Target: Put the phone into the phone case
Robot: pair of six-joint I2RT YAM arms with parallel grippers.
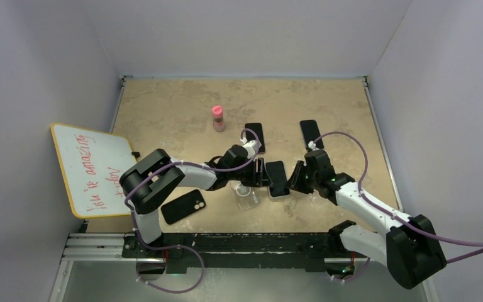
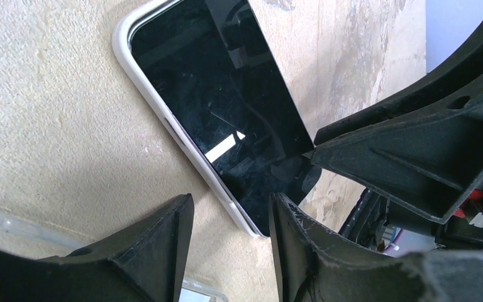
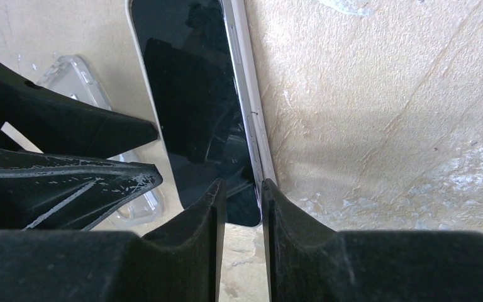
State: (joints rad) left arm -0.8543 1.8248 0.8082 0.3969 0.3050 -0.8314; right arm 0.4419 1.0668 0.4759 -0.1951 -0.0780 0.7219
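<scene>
**On the desk (image 1: 176, 107): white-rimmed phone (image 1: 278, 180) gripped by 1 edge**

A whiteboard (image 1: 91, 168) is propped at the desk's 9 o'clock side, and a dark phone (image 1: 183, 206) is laid flat at its 4 o'clock. The left hand (image 1: 259, 173) is held half spread, its fingers (image 2: 163, 242) set apart at a corner of the white-rimmed phone, with no grip seen. A clear case (image 1: 248, 195) lies just beside that phone, at its 8 o'clock. The right hand (image 3: 243, 195) is narrowed onto the phone's 3 o'clock edge.
</scene>
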